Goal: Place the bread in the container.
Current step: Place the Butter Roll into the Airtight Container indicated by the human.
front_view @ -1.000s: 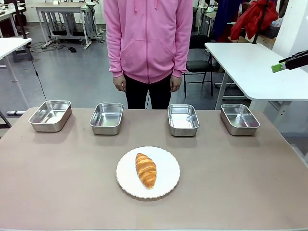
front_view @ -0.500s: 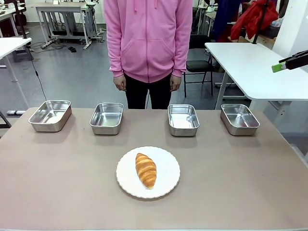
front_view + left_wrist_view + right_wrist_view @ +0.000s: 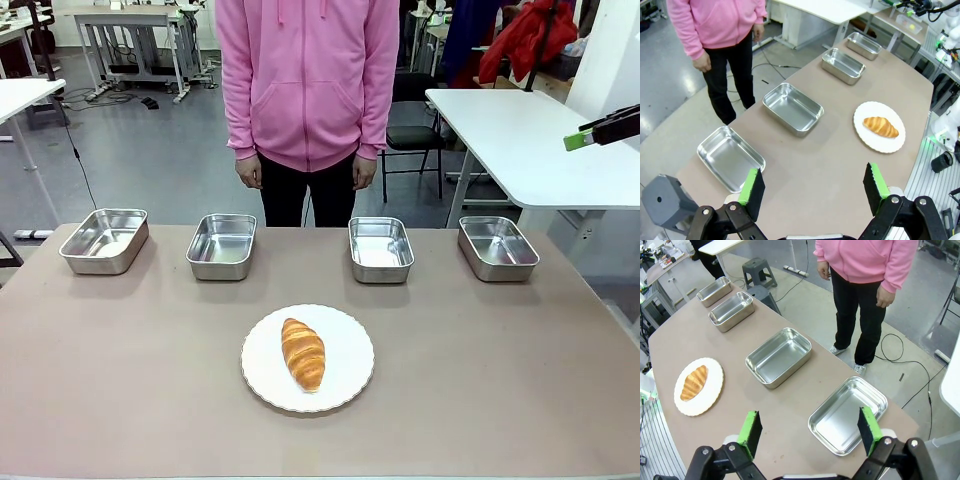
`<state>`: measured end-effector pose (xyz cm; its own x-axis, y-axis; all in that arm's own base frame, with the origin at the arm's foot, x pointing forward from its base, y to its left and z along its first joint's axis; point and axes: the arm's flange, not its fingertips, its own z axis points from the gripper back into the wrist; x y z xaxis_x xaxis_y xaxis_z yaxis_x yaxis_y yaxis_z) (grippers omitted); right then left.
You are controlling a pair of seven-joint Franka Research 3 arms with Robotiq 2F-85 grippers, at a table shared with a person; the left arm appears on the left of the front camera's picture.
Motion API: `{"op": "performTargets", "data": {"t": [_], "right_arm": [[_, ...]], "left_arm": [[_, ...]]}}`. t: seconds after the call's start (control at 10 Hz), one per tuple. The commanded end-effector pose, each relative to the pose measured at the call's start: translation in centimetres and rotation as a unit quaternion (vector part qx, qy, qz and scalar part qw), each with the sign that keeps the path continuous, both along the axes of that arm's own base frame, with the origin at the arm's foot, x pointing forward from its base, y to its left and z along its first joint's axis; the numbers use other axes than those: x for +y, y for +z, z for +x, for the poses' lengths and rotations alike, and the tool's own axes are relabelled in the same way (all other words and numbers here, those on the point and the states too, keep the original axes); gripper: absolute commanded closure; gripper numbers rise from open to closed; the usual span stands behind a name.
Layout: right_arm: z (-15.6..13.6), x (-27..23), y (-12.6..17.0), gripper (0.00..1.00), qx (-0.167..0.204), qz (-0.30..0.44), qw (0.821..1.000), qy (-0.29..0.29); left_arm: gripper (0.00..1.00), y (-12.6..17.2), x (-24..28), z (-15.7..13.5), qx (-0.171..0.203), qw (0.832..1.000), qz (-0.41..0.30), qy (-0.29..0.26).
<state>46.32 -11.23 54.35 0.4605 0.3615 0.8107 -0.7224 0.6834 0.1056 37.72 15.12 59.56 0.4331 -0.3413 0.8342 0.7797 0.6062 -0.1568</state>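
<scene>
A golden-brown, ridged croissant [image 3: 303, 353], tapered at both ends, lies on a round white scallop-edged plate [image 3: 348, 338] midway along the matte brown worktop [image 3: 500, 380], nearer its near edge. Four shallow, shiny stainless-steel pans with rounded corners and rolled rims line the far edge, all empty: a far-left pan [image 3: 100, 264] by that corner, a left-middle pan [image 3: 218, 270], a right-middle pan [image 3: 381, 274] and a far-right pan [image 3: 500, 272]. Bare worktop separates the plate from the row. A person in a pink hooded top [image 3: 308, 80] stands just beyond the far edge, facing the two middle pans, arms hanging. The left arm's jaws stand wide apart, green pads [image 3: 754, 182] above the left end of the worktop; the right arm's jaws, green pads [image 3: 751, 429] too, are likewise apart over the right end. White tables [image 3: 520, 130] stand behind.
</scene>
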Motion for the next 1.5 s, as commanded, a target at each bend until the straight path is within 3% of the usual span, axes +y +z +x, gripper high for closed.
{"op": "performTargets", "data": {"t": [0.0, 1.4], "right_arm": [[-0.01, 0.13, -0.01, 0.0, -0.001, 0.001, 1.0, 0.001], [-0.01, 0.13, -0.01, 0.0, -0.001, 0.001, 1.0, 0.001]], "left_arm": [[0.0, 0.13, -0.09, 0.0, -0.003, 1.0, 0.0, -0.001], [0.0, 0.13, -0.09, 0.0, -0.003, 1.0, 0.0, -0.001]]}}
